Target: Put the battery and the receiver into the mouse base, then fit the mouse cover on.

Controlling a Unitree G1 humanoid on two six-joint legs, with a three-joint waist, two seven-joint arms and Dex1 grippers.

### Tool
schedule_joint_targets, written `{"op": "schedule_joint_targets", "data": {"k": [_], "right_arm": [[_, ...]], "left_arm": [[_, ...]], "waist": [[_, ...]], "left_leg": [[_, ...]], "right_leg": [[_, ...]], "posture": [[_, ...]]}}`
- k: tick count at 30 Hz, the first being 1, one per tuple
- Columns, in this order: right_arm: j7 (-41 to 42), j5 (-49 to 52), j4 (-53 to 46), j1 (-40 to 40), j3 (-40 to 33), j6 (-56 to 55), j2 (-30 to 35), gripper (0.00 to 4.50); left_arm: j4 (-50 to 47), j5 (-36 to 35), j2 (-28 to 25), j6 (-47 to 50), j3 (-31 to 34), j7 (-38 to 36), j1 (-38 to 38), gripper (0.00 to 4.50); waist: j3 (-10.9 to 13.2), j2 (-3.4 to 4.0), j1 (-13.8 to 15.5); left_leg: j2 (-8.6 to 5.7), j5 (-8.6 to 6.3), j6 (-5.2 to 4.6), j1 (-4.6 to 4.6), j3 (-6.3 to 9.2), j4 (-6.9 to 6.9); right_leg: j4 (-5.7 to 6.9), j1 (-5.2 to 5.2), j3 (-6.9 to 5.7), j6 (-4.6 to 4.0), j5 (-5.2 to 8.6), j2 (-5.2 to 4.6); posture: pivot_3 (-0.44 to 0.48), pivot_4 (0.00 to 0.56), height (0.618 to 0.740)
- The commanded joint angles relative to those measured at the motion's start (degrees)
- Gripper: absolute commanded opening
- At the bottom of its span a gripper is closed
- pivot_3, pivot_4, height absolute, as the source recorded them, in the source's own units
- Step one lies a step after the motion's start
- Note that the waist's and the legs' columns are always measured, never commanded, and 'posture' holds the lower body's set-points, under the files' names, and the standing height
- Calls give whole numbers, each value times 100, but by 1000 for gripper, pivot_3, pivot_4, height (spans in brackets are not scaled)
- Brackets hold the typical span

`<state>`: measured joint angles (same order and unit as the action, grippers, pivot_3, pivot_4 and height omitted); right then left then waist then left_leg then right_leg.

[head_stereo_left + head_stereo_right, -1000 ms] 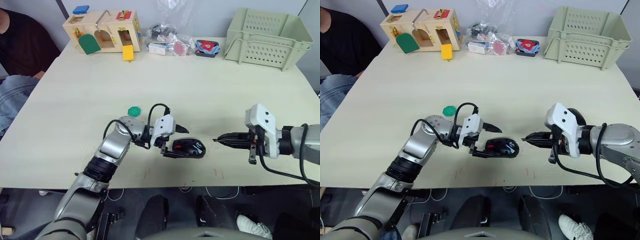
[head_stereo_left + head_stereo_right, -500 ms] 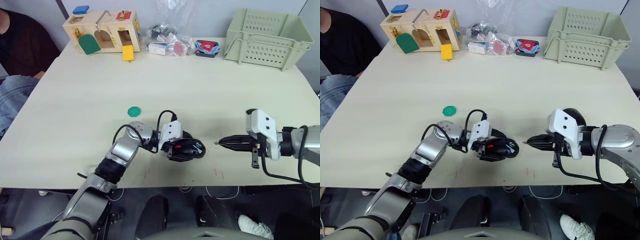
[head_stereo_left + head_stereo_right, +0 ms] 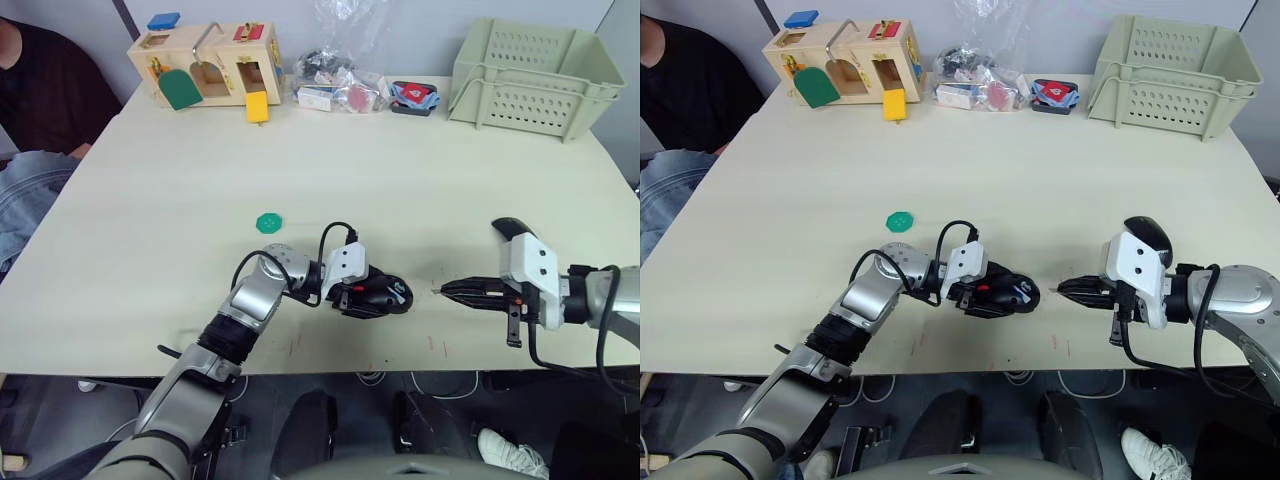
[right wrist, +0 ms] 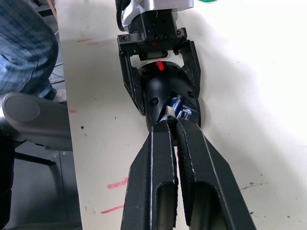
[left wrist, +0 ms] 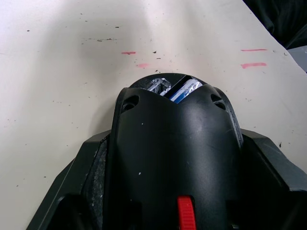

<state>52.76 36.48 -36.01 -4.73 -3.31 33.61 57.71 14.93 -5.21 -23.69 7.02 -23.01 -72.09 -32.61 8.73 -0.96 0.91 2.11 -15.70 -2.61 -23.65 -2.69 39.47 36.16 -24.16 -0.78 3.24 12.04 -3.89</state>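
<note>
The black mouse base [image 3: 396,295], red wheel on top, lies near the table's front edge. My left gripper [image 3: 372,298] is closing on it, a finger along each side. The blue battery [image 4: 177,106] sits in the open rear of the base, also visible as the battery [image 5: 185,89] in the left wrist view. My right gripper [image 3: 443,290] is shut, its tips pointing at the rear of the base a short gap away. The glossy mouse cover [image 3: 1146,233] lies behind my right wrist. The receiver is held in my right gripper's tips.
A green disc [image 3: 267,222] lies behind my left arm. At the table's far edge stand a wooden toy house [image 3: 205,62], plastic bags of parts [image 3: 335,85] and a pale green crate [image 3: 525,75]. A seated person [image 3: 30,150] is at the left.
My left gripper slid right along the mouse base and is closing on its sides. My right wrist rolled and its tips drew back slightly to the right.
</note>
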Motion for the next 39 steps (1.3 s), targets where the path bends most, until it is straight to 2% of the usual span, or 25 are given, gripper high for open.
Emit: {"op": "schedule_joint_targets", "data": {"k": [1, 6, 12, 16, 20, 25, 32, 36, 39], "right_arm": [[-46, 210, -150, -138, -272, 164, -28, 0], [-422, 619, -357, -518, -238, 1259, 280, 0], [-1150, 1405, -198, -2012, 165, 3269, 301, 0], [-1762, 1771, 108, -3197, 503, 4748, -263, 0], [-2187, 1892, 462, -3972, 622, 5782, -898, 0], [-2894, 3027, 1390, -5079, 1862, 5889, -674, 0], [-4213, 4233, 2554, -6010, 2884, 5889, -744, 0], [-4982, 5094, 3375, -6662, 3793, 5889, -777, 0], [-5584, 5548, 3782, -6865, 4064, 5889, -956, 0]], "left_arm": [[7, 53, -9, 10, -40, -31, 18, 3036], [-156, 86, -46, 191, -52, 30, 35, 3001], [-304, 222, -19, 412, -107, 210, 0, 3001], [-404, 347, 30, 568, -149, 368, -15, 3001], [-480, 435, 76, 693, -178, 486, -10, 3001], [-672, 481, 70, 852, -250, 531, 41, 3001], [-750, 502, 32, 968, -295, 505, 41, 3001], [-699, 522, 38, 968, -305, 509, 0, 3001], [-685, 533, 34, 948, -317, 498, -10, 3001]], "waist": [[0, 0, -2], [0, 0, -6], [-2, 4, -6], [-2, 5, -3], [-3, 6, 1], [-4, 9, -7], [-4, 9, -15], [-4, 9, -6], [-4, 9, -5]], "left_leg": [[0, 0, 0, 0, 0, 0], [0, 0, 0, 3, 4, 4], [1, 0, 0, 13, 3, 6], [1, 0, 0, 9, 5, 6], [-1, 0, 0, 4, 6, 7], [-2, 0, 0, 2, 3, 9], [-2, 0, -1, -6, 2, 9], [-1, 1, -1, -10, -6, 8], [-1, 1, -1, -14, -6, 8]], "right_leg": [[0, 0, 0, 0, 0, 0], [10, -1, 3, -1, 0, 0], [26, -2, 11, -4, 1, -2], [27, -4, 9, -5, 0, -4], [29, -5, 7, -6, -1, -8], [34, -11, 8, -6, -1, -14], [38, -21, 9, -5, -2, -16], [48, -35, 16, -6, -1, -15], [49, -40, 16, -6, -1, -15]], "posture": [[0, 150, 740], [0, 150, 740], [0, 150, 740], [0, 150, 740], [0, 150, 740], [0, 150, 740], [0, 150, 740], [0, 150, 740], [0, 150, 740]]}}
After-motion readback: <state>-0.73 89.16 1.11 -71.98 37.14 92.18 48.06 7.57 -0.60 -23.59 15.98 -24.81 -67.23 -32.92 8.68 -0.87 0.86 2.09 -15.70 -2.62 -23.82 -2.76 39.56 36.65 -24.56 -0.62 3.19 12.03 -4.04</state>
